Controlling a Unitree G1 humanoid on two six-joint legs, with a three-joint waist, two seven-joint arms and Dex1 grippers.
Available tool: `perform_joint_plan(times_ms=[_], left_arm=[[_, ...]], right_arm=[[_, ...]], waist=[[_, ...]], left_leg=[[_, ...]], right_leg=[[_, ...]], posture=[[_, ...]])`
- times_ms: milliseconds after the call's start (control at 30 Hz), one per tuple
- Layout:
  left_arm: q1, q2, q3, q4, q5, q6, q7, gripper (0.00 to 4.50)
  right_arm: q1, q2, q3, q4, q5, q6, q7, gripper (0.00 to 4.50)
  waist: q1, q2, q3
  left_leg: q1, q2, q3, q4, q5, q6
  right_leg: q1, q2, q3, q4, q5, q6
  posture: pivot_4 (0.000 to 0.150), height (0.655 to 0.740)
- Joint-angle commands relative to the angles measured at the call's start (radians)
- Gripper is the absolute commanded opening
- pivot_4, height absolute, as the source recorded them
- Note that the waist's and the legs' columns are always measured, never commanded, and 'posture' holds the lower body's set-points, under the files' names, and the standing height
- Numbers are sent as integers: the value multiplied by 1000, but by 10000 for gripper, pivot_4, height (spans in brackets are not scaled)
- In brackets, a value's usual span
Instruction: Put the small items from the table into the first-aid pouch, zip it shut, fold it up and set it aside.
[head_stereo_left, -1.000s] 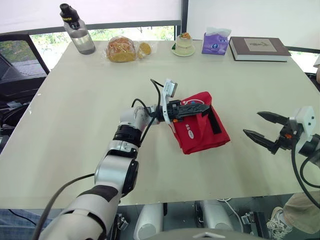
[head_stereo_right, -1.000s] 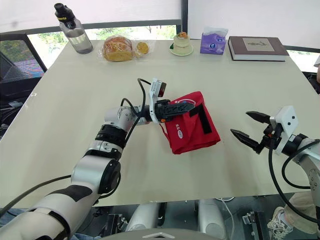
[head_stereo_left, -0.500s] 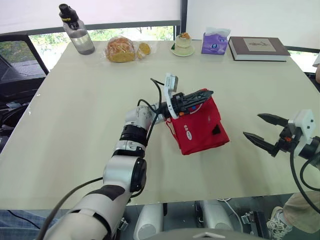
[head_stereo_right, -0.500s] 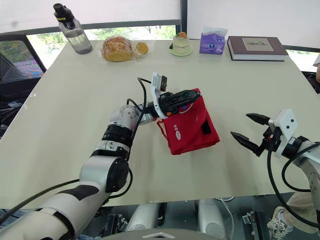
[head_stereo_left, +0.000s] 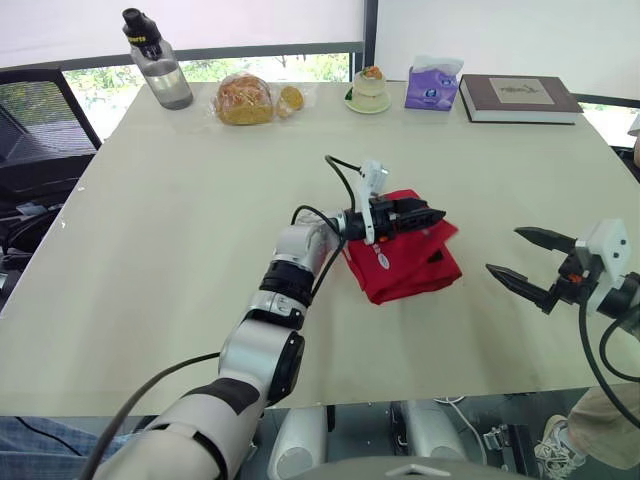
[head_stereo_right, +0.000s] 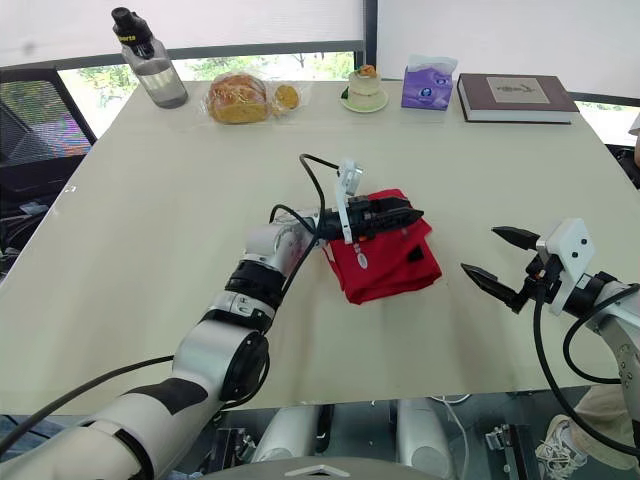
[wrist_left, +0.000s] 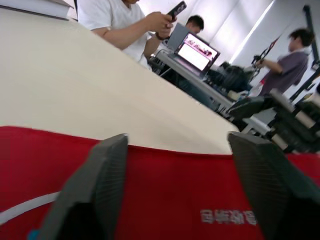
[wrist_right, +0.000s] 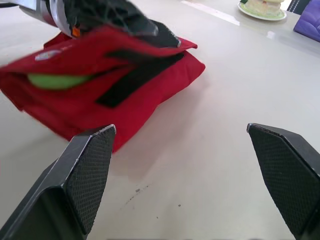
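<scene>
The red first-aid pouch (head_stereo_left: 405, 272) lies folded at the middle of the table, a black strap (wrist_right: 135, 75) across its top. A green item (wrist_right: 55, 80) shows inside the fold in the right wrist view. My left gripper (head_stereo_left: 432, 215) reaches over the pouch's top flap from the left. Its fingers (wrist_left: 107, 165) stand apart, low over the red fabric (wrist_left: 165, 200), so it is open. My right gripper (head_stereo_left: 520, 255) hovers open to the right of the pouch, a short gap away, with nothing between its fingers (wrist_right: 95, 150).
Along the far edge stand a water bottle (head_stereo_left: 158, 60), a bagged loaf (head_stereo_left: 245, 98), a small cake on a plate (head_stereo_left: 368, 88), a purple tissue pack (head_stereo_left: 432, 85) and a book (head_stereo_left: 518, 97). A black chair (head_stereo_left: 40, 120) stands at the left. People sit beyond the table's right side (wrist_left: 125, 25).
My left gripper has swung right and down, carrying the raised flap over, and the pouch now lies flatter. The right gripper has stayed put.
</scene>
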Motion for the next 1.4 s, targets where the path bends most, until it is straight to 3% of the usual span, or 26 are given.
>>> perform_joint_plan(times_ms=[33,100,200,667,933,1267,1400], left_arm=[[18,-11,-44,-22,40,-38,2,22278],[29,-9,-69,-24,67,-65,-2,11239],[53,-3,-117,-53,96,-87,-31,374],[77,0,-291,0,281,-288,-69,374],[64,-38,-328,21,292,-258,-118,374],[59,-13,-473,54,379,-256,-285,374],[76,-3,-469,-28,331,-220,-371,374]], right_arm=[[3,-5,-12,-22,0,-21,0,45000],[5,-5,-13,-21,-1,-22,0,45000],[11,-5,-16,-25,0,-20,-1,45000],[78,-14,-50,-67,64,-8,50,45000],[94,-14,-69,-80,107,1,66,45000],[85,-11,-89,-70,107,-15,57,45000],[88,-12,-91,-72,109,-12,53,45000]], waist=[[0,0,0],[0,0,0],[0,1,0],[5,2,-2],[11,3,-3],[7,4,-4],[-1,4,-4]], left_leg=[[0,0,0,0,0,0],[0,0,0,0,0,0],[0,0,0,0,0,0],[5,-2,-3,1,0,0],[6,-2,-4,1,0,0],[6,-2,-4,1,0,0],[6,-2,-4,0,0,0]], right_leg=[[0,0,0,0,0,0],[0,0,0,0,0,0],[1,0,0,0,0,0],[8,0,-1,-3,0,0],[10,0,-1,-4,0,1],[11,0,-1,-4,-1,1],[11,0,-1,-4,-1,1]], posture=[[1500,7400],[1500,7400],[1500,7400],[1500,7400],[1500,7400],[1500,7400],[1500,7400]])
